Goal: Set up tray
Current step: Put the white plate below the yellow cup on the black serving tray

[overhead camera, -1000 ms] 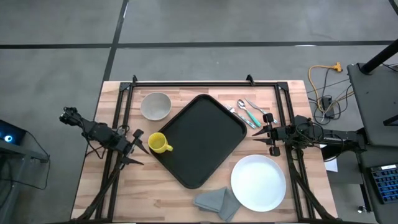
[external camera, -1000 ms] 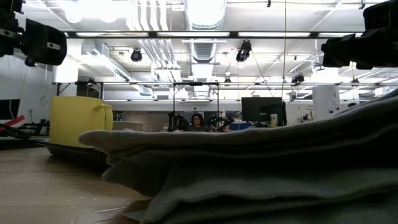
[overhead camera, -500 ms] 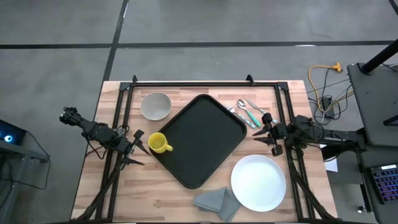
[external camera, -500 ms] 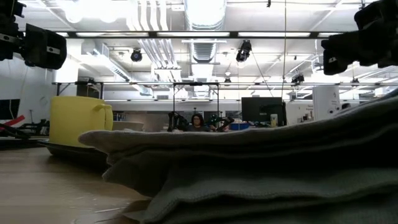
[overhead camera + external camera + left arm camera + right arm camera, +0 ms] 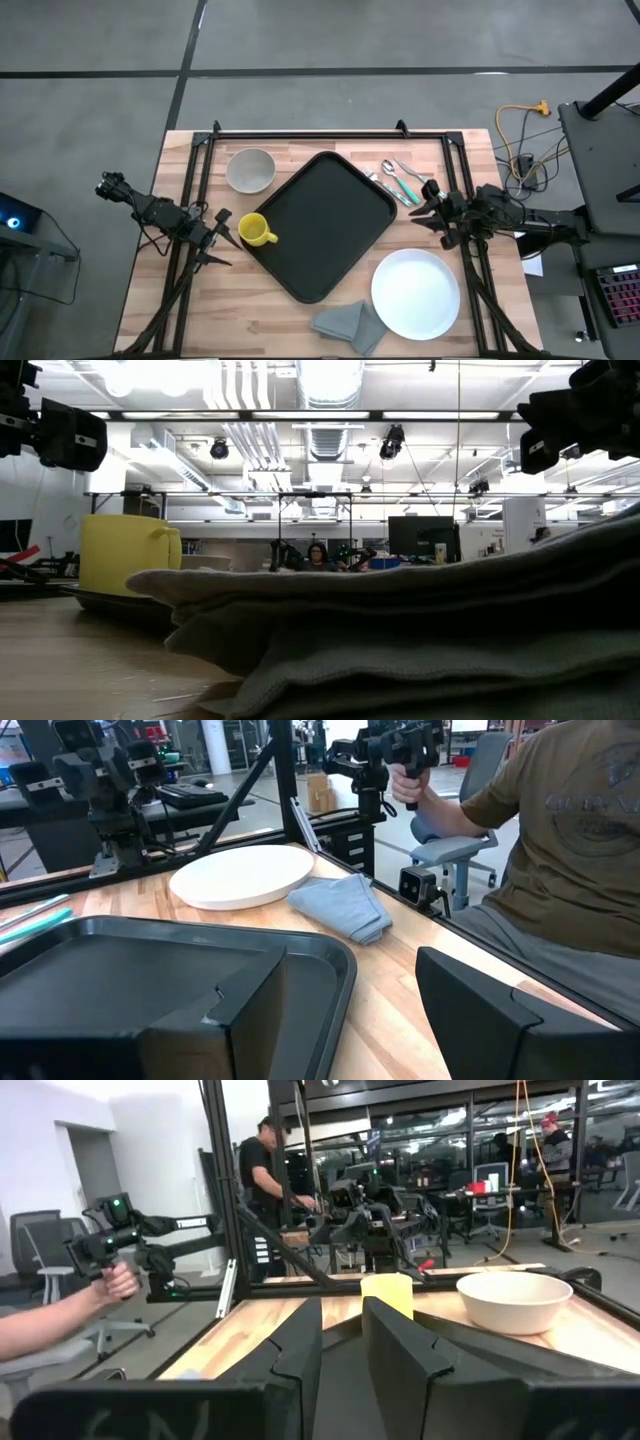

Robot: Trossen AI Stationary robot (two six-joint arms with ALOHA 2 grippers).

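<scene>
High view: the tray (image 5: 325, 224), with the yellow cup on it, lies at mid-table, turned diagonally. Left gripper (image 5: 215, 240) hovers by the table's left edge, jaws half open; right gripper (image 5: 431, 207) hovers near the right edge, fingers narrowly parted, holding nothing.

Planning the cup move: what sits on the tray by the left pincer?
In the high view, the yellow cup sits on the tray by the left pincer, in the tray's left corner. The pincer stands open.

Robotics lab: rigs, monitors, ducting.
</scene>
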